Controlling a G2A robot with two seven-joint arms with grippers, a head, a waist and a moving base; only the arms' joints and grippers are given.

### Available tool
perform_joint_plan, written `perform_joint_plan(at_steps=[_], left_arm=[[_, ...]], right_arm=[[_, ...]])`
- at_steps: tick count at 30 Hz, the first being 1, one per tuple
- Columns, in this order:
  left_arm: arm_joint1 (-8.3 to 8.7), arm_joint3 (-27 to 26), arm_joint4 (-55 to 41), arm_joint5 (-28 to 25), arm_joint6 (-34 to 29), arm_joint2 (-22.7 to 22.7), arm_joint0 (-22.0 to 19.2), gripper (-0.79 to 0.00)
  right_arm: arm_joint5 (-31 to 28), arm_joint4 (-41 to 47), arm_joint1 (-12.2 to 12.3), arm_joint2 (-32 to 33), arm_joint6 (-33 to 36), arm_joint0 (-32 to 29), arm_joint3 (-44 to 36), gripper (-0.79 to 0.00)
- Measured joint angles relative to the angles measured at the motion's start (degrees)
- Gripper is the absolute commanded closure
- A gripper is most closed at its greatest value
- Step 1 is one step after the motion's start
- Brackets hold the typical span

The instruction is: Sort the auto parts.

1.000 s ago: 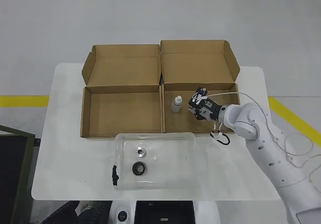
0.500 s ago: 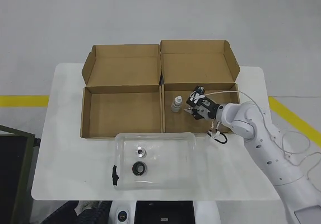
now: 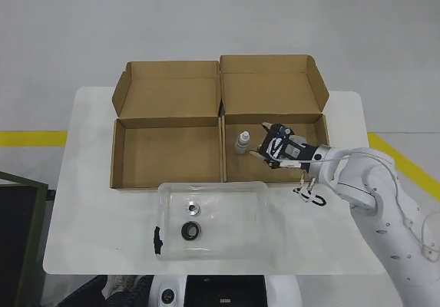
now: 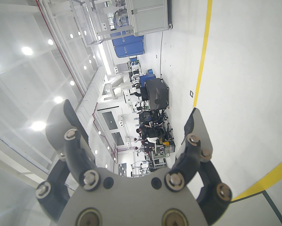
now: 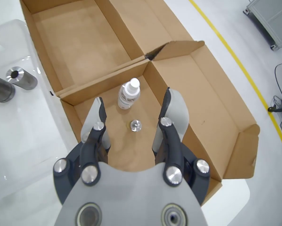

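Observation:
My right gripper (image 5: 133, 96) hangs open above the right cardboard box (image 5: 209, 109), its fingers wide apart and holding nothing. On the box floor below the gap lies a small round silver metal part (image 5: 136, 125). Just beyond it stands a small white bottle (image 5: 129, 94). From the top the same gripper (image 3: 269, 146) sits beside the bottle (image 3: 242, 142) inside the right box (image 3: 312, 173). The left box (image 3: 166, 153) has a bare floor. My left gripper (image 4: 131, 111) is open, facing the hall, with nothing between its fingers.
A clear plastic tray (image 3: 243, 238) in front of the boxes holds a metal cylinder (image 3: 193, 208) and a larger, dark grey one. A small black piece (image 3: 157, 240) lies on the white table (image 3: 89, 192) beside the tray. Both box lids stand open at the back.
The right arm's elbow and forearm have swung toward the table's front right. Its gripper has stayed over the right box, turning slightly.

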Motion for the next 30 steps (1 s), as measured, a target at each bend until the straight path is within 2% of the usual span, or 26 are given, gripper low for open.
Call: perform_joint_plan(at_steps=[5, 12, 22, 27, 30], left_arm=[[0.0, 0.0, 0.0, 0.0, 0.0, 0.0, 0.0, -0.785], [0.0, 0.0, 0.0, 0.0, 0.0, 0.0, 0.0, -0.785], [0.0, 0.0, 0.0, 0.0, 0.0, 0.0, 0.0, -0.785], [0.0, 0.0, 0.0, 0.0, 0.0, 0.0, 0.0, -0.785], [0.0, 0.0, 0.0, 0.0, 0.0, 0.0, 0.0, -0.785]], right_arm=[[0.3, 0.5, -0.3, -2.6, -1.6, -1.1, -3.2, -0.514], [0.8, -1.8, -1.6, -11.4, -3.2, 0.9, -4.1, -0.508], [1.1, -5.9, -4.0, -22.7, -2.9, 4.3, -2.9, -0.489], [0.7, -7.9, -4.7, -26.2, -1.8, 5.0, -1.5, -0.443], [0.3, -8.5, -5.1, -27.5, -1.4, 5.5, -0.2, -0.446]])
